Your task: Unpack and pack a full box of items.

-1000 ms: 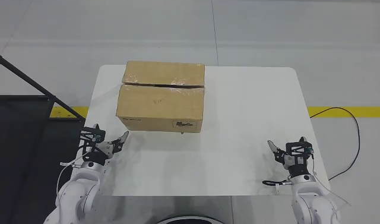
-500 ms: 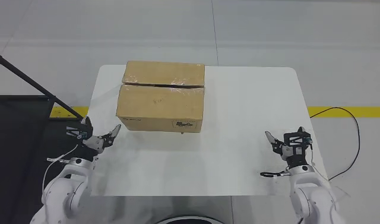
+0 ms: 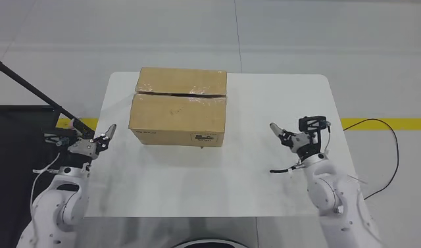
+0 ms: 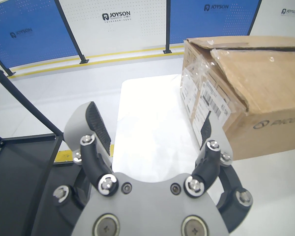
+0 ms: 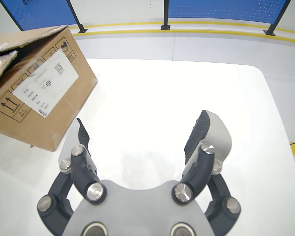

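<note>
We see the cardboard box point(image 3: 179, 107) standing on the white table point(image 3: 276, 103), toward its far left part. Its top flaps point(image 3: 181, 81) are folded down, with a dark seam between them and scraps of clear tape point(image 4: 199, 62) clinging to the edges. Labels point(image 5: 46, 82) cover both end walls. The left gripper point(image 4: 150, 116) hovers at the table's left edge, near the box's near-left corner but apart from it in the top view, fingers spread wide and holding nothing. The right gripper point(image 5: 142, 119) hangs over bare tabletop to the right of the box, well apart from it, fingers likewise spread and empty. A black frame point(image 3: 29, 93) stands on the floor left of the table; a black cable point(image 3: 393, 149) loops on the floor to the right.
</note>
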You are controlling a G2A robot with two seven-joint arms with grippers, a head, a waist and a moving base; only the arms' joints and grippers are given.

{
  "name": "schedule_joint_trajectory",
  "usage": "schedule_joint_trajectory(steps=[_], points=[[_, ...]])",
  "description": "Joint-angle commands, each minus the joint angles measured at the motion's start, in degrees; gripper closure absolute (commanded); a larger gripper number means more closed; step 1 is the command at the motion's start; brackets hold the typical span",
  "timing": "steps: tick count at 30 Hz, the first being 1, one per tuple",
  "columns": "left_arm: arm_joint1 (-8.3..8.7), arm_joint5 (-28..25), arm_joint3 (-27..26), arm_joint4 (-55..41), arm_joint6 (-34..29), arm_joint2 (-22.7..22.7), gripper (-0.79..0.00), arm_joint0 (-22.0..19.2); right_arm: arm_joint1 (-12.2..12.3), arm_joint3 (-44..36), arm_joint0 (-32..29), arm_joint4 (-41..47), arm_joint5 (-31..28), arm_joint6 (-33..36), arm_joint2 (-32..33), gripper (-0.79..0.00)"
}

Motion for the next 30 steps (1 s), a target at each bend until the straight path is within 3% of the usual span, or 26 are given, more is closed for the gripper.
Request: schedule_joint_trajectory(steps=[1, 4, 13, 17, 23, 30], points=[[-0.09, 1.1, 1.5, -0.7, -0.2, 0.4, -0.785, -2.6, -0.2, 0.8, 1.7, 3.8, -0.4, 1.1, -0.3, -0.785], [-0.11, 1.3, 3.0, -0.5, -1.2, 1.0, -0.785, -5.1, -0.2, 1.1, 2.4, 3.9, -0.4, 1.6, -0.2, -0.785], [-0.14, 1.3, 2.9, -0.6, -1.2, 1.0, -0.785, -5.1, -0.4, 2.0, 3.0, 5.5, -1.5, 2.1, -1.4, -0.785], [-0.28, 1.0, 2.7, -1.3, -0.3, 1.3, -0.785, -5.5, -1.0, 4.4, 7.4, 11.2, -2.6, 4.8, -4.3, -0.785], [-0.5, 1.0, 2.2, -2.5, 2.5, 0.8, -0.785, -5.0, -2.1, 9.1, 15.5, 26.8, -5.7, 11.6, -7.3, -0.785], [-0.56, 0.2, 1.8, -4.1, 1.9, 0.0, -0.785, -3.5, -2.2, 9.3, 15.9, 27.2, -5.8, 11.9, -7.3, -0.785]])
